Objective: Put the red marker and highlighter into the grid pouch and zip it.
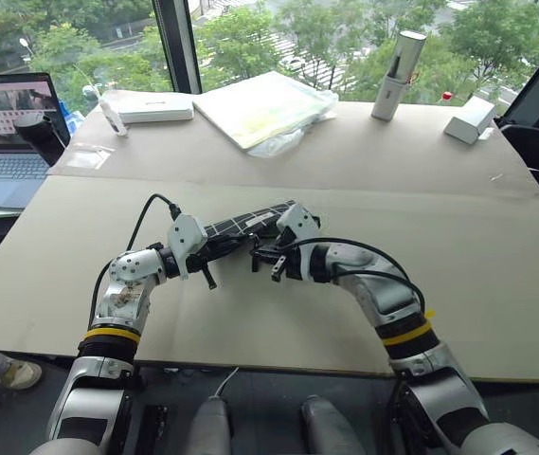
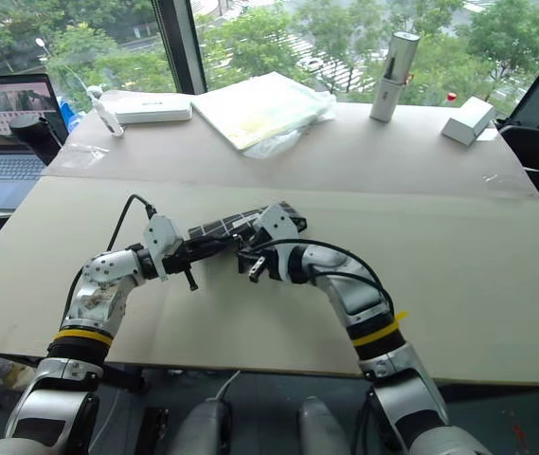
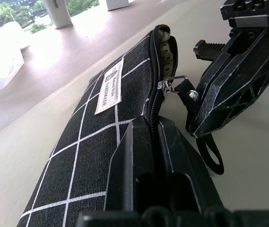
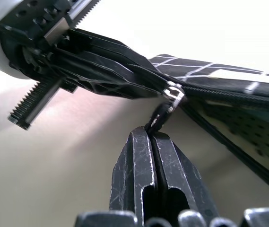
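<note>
The grid pouch (image 1: 250, 220) is black with white grid lines and a white label (image 3: 109, 92), and it is held a little above the tan table. My left gripper (image 3: 146, 125) is shut on the pouch's zipper edge, at the closed end. My right gripper (image 4: 149, 137) is shut on the black pull cord (image 4: 157, 120) just below the metal slider (image 4: 174, 92). Beyond the slider the zipper gapes, showing a pale dotted lining (image 4: 252, 127). In the head views the two grippers meet at the pouch's zipper edge. The red marker and the highlighter are hidden.
A laptop (image 1: 4, 123) sits at the far left. Along the back of the table are a flat white box (image 1: 155, 106), a plastic-wrapped pad (image 1: 264, 106), a silver cylinder (image 1: 397, 62) and a small white box (image 1: 468, 118). The table (image 1: 458, 284) is tan board.
</note>
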{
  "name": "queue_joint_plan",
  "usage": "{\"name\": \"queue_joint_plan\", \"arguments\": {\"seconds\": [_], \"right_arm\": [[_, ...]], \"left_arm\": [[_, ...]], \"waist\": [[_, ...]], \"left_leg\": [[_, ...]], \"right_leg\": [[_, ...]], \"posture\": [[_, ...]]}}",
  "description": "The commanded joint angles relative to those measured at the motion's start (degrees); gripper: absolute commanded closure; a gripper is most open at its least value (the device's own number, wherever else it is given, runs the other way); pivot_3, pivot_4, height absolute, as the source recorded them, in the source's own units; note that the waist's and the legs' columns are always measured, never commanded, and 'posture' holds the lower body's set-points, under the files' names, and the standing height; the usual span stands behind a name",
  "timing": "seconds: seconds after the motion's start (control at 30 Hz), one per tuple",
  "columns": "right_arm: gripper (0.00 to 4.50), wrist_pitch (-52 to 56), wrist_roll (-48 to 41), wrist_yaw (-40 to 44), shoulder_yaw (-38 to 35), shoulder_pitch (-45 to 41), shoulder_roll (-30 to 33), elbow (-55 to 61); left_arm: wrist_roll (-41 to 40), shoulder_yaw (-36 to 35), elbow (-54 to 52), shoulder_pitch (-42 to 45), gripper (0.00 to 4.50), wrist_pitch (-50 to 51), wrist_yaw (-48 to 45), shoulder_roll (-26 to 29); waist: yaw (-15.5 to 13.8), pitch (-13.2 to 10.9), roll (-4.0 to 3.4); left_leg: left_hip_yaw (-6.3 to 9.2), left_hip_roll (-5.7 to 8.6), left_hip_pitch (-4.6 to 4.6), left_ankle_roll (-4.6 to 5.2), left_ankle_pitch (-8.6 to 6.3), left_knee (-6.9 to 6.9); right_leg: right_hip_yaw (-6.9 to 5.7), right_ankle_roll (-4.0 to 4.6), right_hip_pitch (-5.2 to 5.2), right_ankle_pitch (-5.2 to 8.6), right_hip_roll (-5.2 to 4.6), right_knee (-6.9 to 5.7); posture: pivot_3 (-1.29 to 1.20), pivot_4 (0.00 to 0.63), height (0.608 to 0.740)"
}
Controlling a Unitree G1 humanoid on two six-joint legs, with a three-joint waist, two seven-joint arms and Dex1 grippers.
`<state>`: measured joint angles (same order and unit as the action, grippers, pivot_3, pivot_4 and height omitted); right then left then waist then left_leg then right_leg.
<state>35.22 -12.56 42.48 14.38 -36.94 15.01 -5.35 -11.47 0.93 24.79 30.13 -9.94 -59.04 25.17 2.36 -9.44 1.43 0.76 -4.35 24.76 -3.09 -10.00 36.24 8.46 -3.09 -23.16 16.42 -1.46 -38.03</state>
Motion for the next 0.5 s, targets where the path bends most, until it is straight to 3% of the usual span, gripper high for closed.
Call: {"name": "queue_joint_plan", "arguments": {"seconds": [0.03, 0.23, 0.4, 0.5], "right_arm": [[4.47, -0.3, 0.3, 0.1, -4.8, 0.1, 5.2, 0.2], [4.47, -3.0, 2.0, -0.4, -9.4, -0.7, 14.2, -4.7], [4.47, -5.1, 2.0, -1.4, -9.9, -1.1, 14.1, -5.9], [3.74, -4.5, 0.8, -0.4, -9.5, -0.6, 12.7, -4.0]], "left_arm": [[-1.0, -1.2, -0.2, 0.4, 4.5, -1.4, 0.3, 0.4], [-1.0, -1.2, 0.1, 0.3, 4.5, -1.7, 0.1, 0.5], [-1.0, -1.1, 0.7, 0.7, 4.5, -2.0, -0.2, 0.2], [-0.9, -0.8, 0.7, 1.3, 4.5, -2.1, -0.3, -0.1]], "waist": [[0.0, 0.0, 0.0], [0.1, 0.0, 0.0], [0.5, 0.0, 0.01], [0.6, 0.0, 0.01]], "left_leg": [[0.0, 0.0, 0.0, 0.0, 0.0, 0.0], [-0.01, 0.0, 0.0, 0.0, 0.0, -0.02], [-0.01, -0.01, -0.02, 0.0, 0.0, -0.04], [0.0, 0.0, -0.03, 0.0, 0.0, -0.09]], "right_leg": [[0.0, 0.0, 0.0, 0.0, 0.0, 0.0], [0.01, 0.0, -0.02, 0.0, 0.01, 0.02], [0.03, 0.0, -0.02, 0.0, 0.02, 0.03], [0.03, 0.0, -0.03, 0.0, 0.02, 0.03]], "posture": [[0.0, 0.15, 0.739], [0.0, 0.15, 0.739], [0.0, 0.15, 0.739], [0.0, 0.15, 0.739]]}}
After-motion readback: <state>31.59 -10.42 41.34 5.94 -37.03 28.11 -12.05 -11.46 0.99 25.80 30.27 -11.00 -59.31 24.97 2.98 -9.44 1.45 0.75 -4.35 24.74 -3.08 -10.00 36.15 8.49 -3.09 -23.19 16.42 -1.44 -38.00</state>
